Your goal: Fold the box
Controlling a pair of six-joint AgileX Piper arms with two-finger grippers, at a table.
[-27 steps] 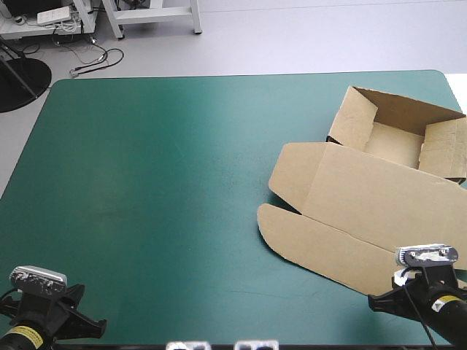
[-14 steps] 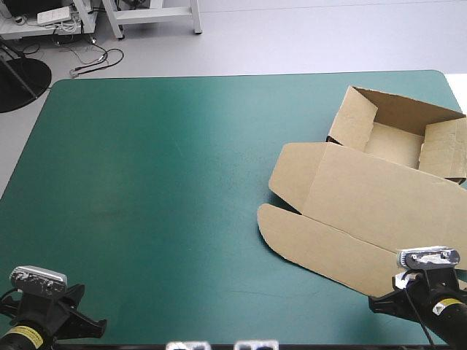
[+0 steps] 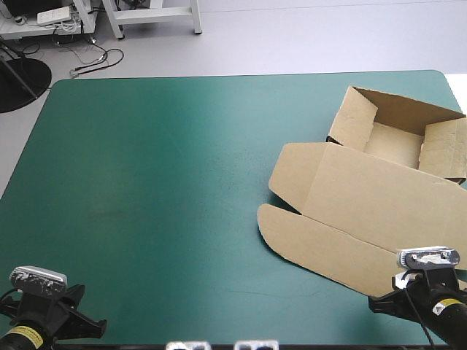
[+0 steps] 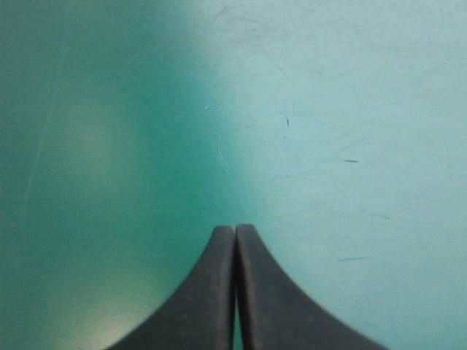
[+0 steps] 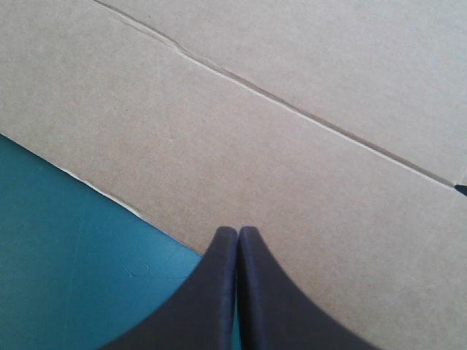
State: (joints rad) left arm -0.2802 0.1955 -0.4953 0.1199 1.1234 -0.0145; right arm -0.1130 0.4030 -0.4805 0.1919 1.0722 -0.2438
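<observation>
Teal-green cover (image 3: 160,182), brown box (image 3: 365,204) at right (lid flat); left claw (image 4: 235,229), right claw (image 5: 238,230) both closed.

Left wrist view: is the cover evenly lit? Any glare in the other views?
Left wrist view: teal-green cover unevenly lit, darker to one side of the left gripper, brighter to the other. High view: soft pale sheen down the cover's middle, no hard glare. Right wrist view: box evenly lit, no glare.
</observation>
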